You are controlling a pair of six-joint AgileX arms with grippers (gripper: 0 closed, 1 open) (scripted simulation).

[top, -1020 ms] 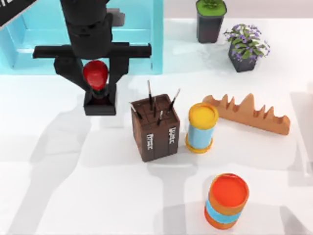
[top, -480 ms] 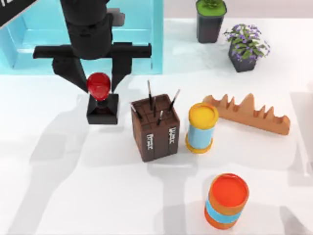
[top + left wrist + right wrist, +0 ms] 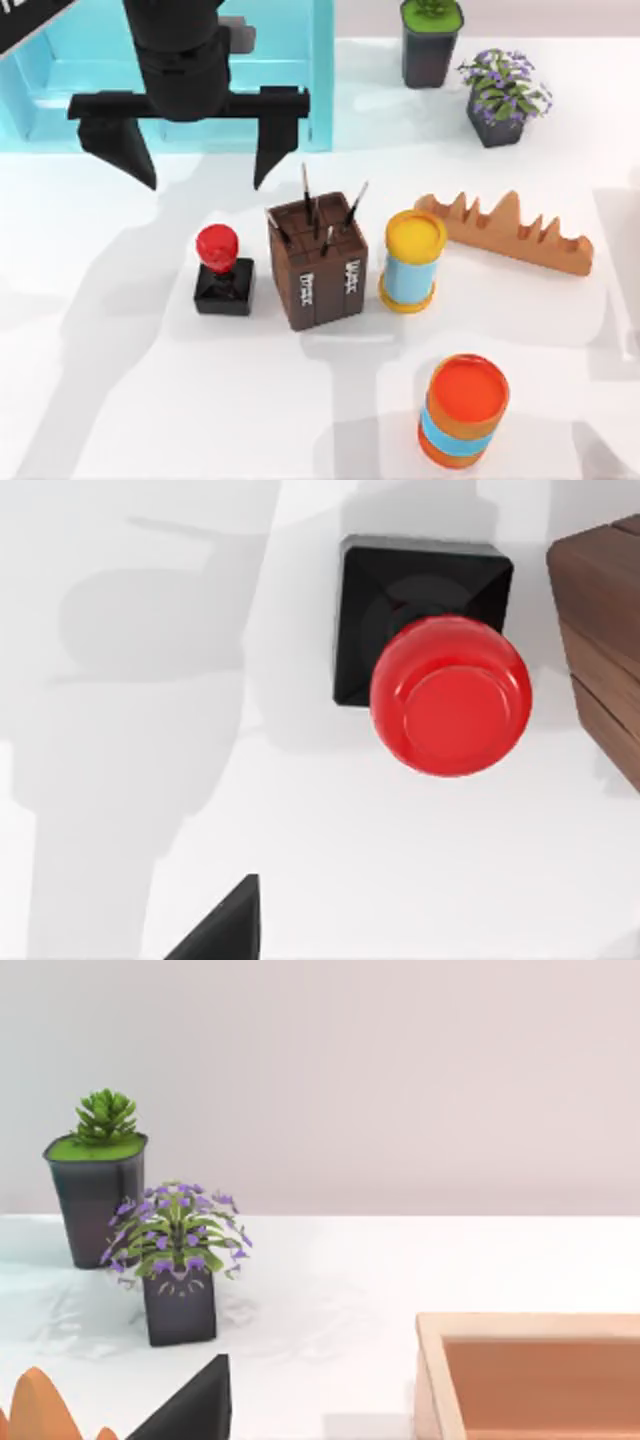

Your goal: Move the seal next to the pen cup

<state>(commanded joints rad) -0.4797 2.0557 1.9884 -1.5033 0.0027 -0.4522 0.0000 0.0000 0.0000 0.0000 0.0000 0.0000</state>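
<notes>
Since one second ago, the seal has left the left gripper and now stands alone on the white table, upright, just beside the pen cup on its left side, with a narrow gap between them. At that earlier moment the red knob sat clamped between the black fingers, farther up the table from the pen cup; half a second ago the fingers were already parting around it. Now the left gripper hangs spread wide and empty, up the table from the seal and in front of the light blue tray.

From the left wrist view, the seal appears directly below, red knob over black square base, with a corner of the pen cup close alongside.

Reference positions relative to the pen cup: the yellow-topped cylinder stands just to its right, the orange cylinder lower right, the wooden rack farther right. These are unchanged.

Right gripper: one dark fingertip shows in its wrist view; finger state cannot be determined.
</notes>
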